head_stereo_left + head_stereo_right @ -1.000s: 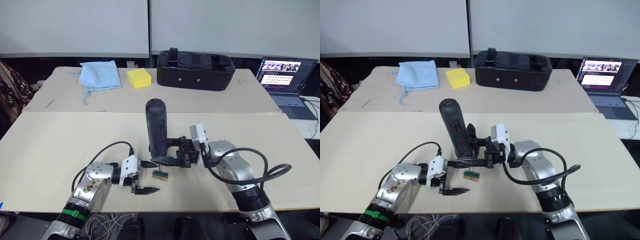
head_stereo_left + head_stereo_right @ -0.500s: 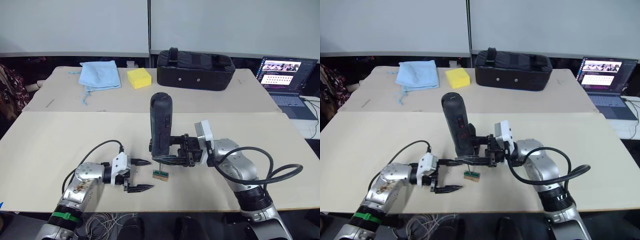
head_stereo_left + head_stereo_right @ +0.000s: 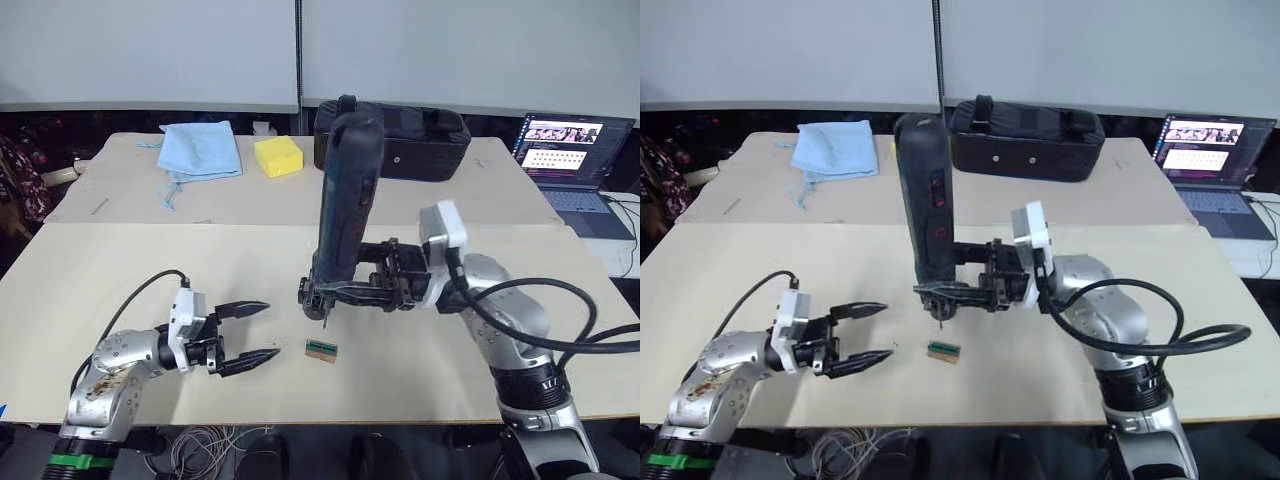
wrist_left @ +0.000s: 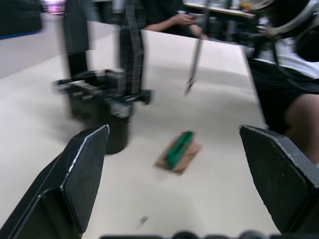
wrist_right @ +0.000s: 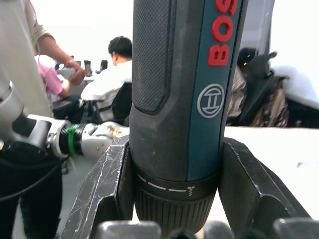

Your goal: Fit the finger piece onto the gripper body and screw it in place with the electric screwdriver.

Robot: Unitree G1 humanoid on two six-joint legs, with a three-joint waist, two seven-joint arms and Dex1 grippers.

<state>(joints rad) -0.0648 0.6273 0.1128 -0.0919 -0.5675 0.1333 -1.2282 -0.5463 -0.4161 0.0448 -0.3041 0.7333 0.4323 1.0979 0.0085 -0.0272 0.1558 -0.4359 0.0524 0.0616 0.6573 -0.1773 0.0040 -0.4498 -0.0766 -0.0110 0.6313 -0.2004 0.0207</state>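
Left eye view puts your left claw (image 3: 235, 335) nearest, low over the worktop (image 3: 120, 290), fingers spread and holding nothing. Just beyond its tips, a small green-and-brown part (image 3: 320, 349) lies flat on the worktop; I cannot tell what it is. Above and slightly behind that part your right claw (image 3: 335, 288) pinches the screwdriver (image 3: 343, 195) near its lower collar. The tool's long axis runs close to vertical, top leaning a little away from you, bit (image 3: 938, 316) pointing down and clear of the surface. In the right wrist view the fingers (image 5: 107, 191) press against both sides of the barrel.

The black gripper body stands upright on the near worktop, but the finger piece cannot be made out with certainty. To do this step well, keep the screwdriver upright and steady, and bring the bit down only once it stands square over the screw hole. Farther back lie a blue cloth (image 3: 200, 150), a yellow sponge (image 3: 278, 156) and a black bag (image 3: 420, 140), with a laptop (image 3: 568, 155) far right.
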